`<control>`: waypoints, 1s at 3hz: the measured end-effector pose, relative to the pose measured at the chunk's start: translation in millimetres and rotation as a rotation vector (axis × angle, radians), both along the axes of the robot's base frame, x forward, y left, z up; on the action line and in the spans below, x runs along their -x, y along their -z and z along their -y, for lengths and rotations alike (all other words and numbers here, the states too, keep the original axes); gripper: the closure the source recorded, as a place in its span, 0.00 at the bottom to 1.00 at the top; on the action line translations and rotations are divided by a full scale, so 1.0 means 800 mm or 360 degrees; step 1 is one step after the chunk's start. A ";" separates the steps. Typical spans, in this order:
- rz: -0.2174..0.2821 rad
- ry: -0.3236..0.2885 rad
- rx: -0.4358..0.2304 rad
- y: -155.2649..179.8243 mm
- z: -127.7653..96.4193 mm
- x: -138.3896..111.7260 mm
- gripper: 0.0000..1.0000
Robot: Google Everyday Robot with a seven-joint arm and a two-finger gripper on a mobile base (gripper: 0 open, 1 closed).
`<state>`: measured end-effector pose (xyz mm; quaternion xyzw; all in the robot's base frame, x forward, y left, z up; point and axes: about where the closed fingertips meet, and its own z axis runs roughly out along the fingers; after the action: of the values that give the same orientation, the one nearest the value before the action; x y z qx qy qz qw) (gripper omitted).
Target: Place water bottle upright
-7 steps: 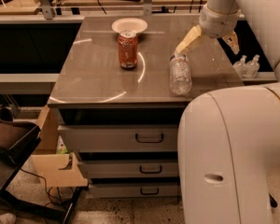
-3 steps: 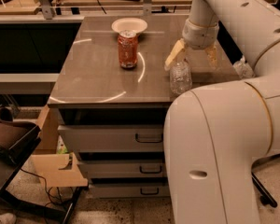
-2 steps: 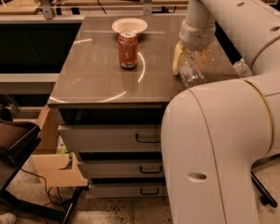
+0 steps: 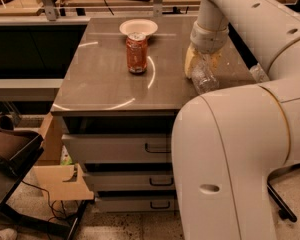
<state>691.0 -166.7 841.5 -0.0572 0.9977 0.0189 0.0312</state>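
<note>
The hand (image 4: 202, 64) is low over the top of the water bottle (image 4: 205, 80), which sits on the right side of the desk (image 4: 100, 84), close to the front edge. The hand has just closed on the bottle and is holding it. The bottle is light and clear and lies on its side, so a small bump from the hand could roll it. It could also roll off the near edge. If the hand lets go, the bottle may roll. A short while ago the hand was higher, up and to the right of the bottle, and the bottle lay alone with its top showing. Now the hand has come down and covers that top. The soda can (image 4: 137, 53) and the white plate (image 4: 138, 27) have not moved.
</note>
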 end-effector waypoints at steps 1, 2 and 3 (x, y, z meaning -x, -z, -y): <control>0.0003 0.0000 0.0000 -0.001 0.000 -0.001 1.00; 0.0032 -0.0006 -0.0022 -0.001 -0.001 -0.007 1.00; 0.0128 -0.0047 -0.0097 -0.028 0.012 -0.010 1.00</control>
<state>699.1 -176.3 864.1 -0.0716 0.9936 0.0475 0.0728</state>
